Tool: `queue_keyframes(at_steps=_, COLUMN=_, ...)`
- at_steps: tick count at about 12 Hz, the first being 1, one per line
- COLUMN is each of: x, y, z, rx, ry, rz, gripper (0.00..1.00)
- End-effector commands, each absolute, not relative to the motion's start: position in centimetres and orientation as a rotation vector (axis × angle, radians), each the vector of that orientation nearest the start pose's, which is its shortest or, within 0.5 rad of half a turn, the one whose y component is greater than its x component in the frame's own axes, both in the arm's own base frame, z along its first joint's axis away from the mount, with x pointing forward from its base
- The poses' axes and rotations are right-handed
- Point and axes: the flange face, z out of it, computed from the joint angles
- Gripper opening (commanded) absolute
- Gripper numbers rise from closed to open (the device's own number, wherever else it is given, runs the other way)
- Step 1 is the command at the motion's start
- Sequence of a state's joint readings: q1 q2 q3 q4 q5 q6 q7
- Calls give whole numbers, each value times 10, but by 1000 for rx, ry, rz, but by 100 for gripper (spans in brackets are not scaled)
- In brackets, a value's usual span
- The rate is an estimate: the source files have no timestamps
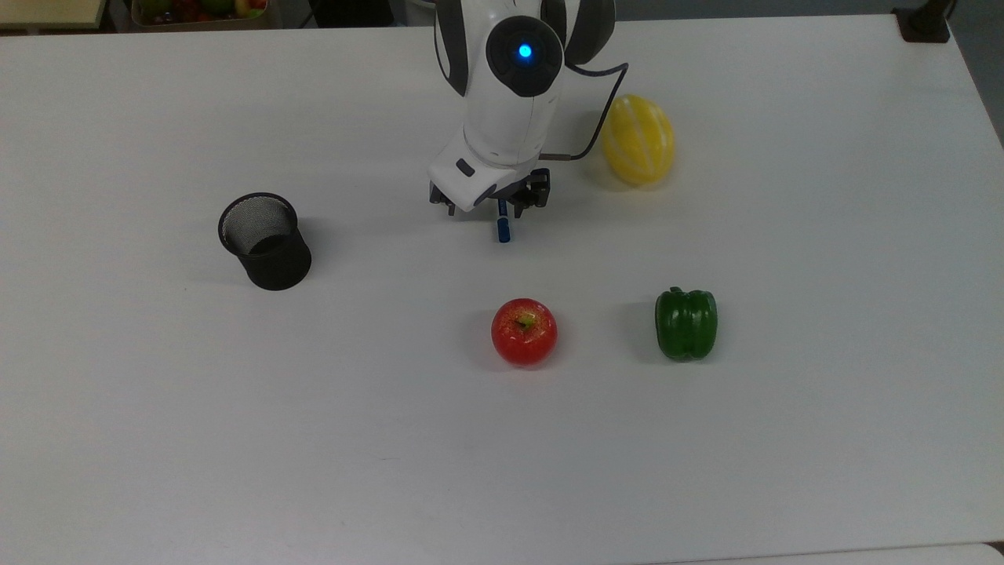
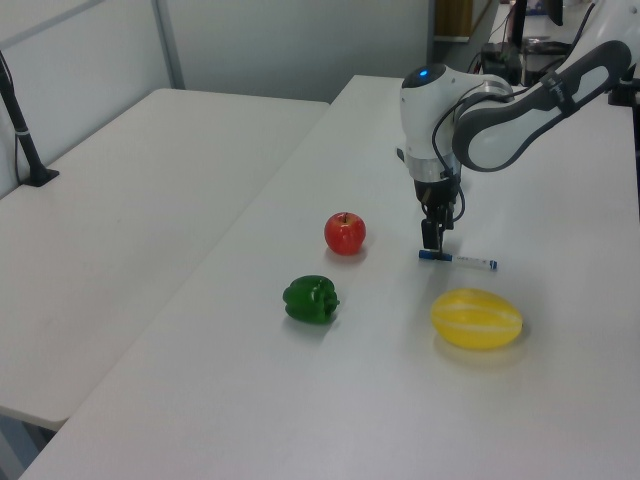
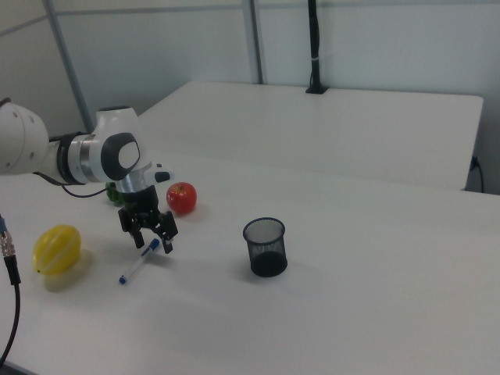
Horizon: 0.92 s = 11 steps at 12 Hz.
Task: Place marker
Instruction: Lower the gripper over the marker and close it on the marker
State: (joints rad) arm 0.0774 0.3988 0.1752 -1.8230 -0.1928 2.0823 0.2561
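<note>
One marker [image 1: 503,228] lies flat on the white surface [image 1: 502,439], and the tool [image 1: 492,210] sits low over it with its fingers spread apart, one on either side of the pen's blue cap end, gripping nothing yet. In the top view the blue cap end pokes out below the tool; in the right view the marker [image 3: 139,262] runs from the tool [image 3: 153,240] down toward the right view's left, and in the left view the marker [image 2: 458,260] stretches toward the left view's right from the tool [image 2: 430,245]. Whether the fingertips already touch the surface I cannot tell.

The step in hand looks like the pick-up. To do it well, the tool should settle until the fingers bracket the barrel at mid-height, then close squarely across it, so the slim round pen does not roll or squirt out sideways. Gripping near the cap end, as it seems to be lined up, leaves a long tail that may droop, so a firm squeeze and a slow straight lift would help.

The black mesh cup [image 1: 263,240] stands well apart, toward the top view's left, and is the likely place for the pen. The yellow melon [image 1: 638,139] is near the arm, while the red apple [image 1: 524,331] and green pepper [image 1: 686,323] lie further off; a carry toward the cup passes none of them
</note>
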Motion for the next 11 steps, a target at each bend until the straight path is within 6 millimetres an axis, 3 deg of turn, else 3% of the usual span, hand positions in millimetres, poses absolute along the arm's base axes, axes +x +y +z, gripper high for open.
queue_keyframes(at_steps=1, x=612, y=146, z=302, rx=-3266, ry=-146, rz=107, gripper=76)
queue_keyframes(at_steps=3, x=612, y=146, z=302, rx=-3266, ry=-143, rz=107, gripper=48)
queue_keyframes(at_steps=5, x=612, y=147, z=302, rx=-3267, ry=-145, rz=107, gripper=30)
queue_keyframes(at_steps=10, x=612, y=149, z=305, rx=-3269, ry=-119, rz=102, gripper=8)
queue_keyframes(at_steps=11, x=612, y=148, z=306, rx=-3270, ry=-119, rz=104, gripper=8)
